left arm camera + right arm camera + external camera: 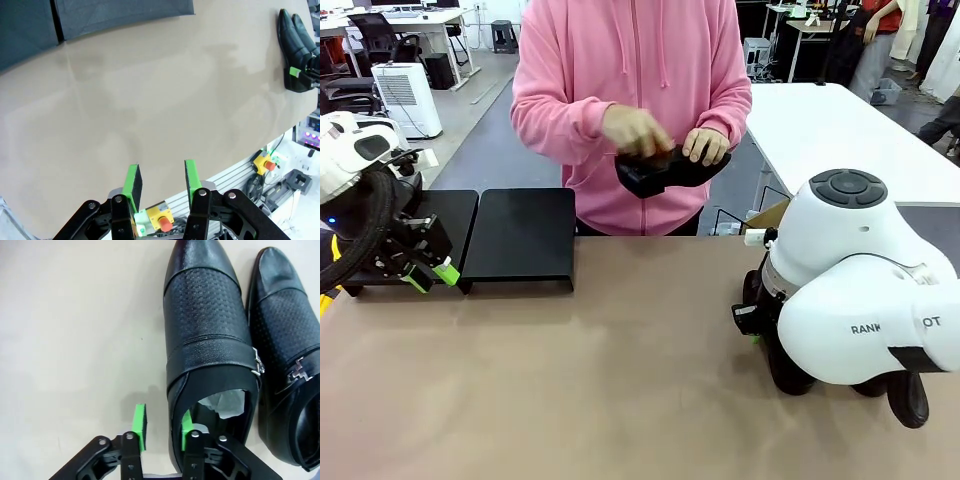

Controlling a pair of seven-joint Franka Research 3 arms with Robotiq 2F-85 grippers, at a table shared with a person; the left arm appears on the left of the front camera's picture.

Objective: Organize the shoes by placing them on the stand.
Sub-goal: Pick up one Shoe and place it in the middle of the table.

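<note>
Two black shoes lie side by side under my right arm, the left shoe (207,320) stuffed with white paper (222,402), the other shoe (287,340) to its right. My right gripper (163,429) straddles the left shoe's side wall at the heel opening. One pad sits inside the shoe; the outer pad (140,426) stands a gap away from the wall. A person holds a third shoe (660,168) in both hands beyond the table. The stand (520,235) is bare, with my left gripper (425,275) beside its left platform (450,212), open and holding nothing.
My right arm's white body (860,280) covers the table's right side and most of the pair. The brown tabletop (620,380) spreads between the stand and the shoes. From the left wrist, the pair (296,32) shows far right near the table edge.
</note>
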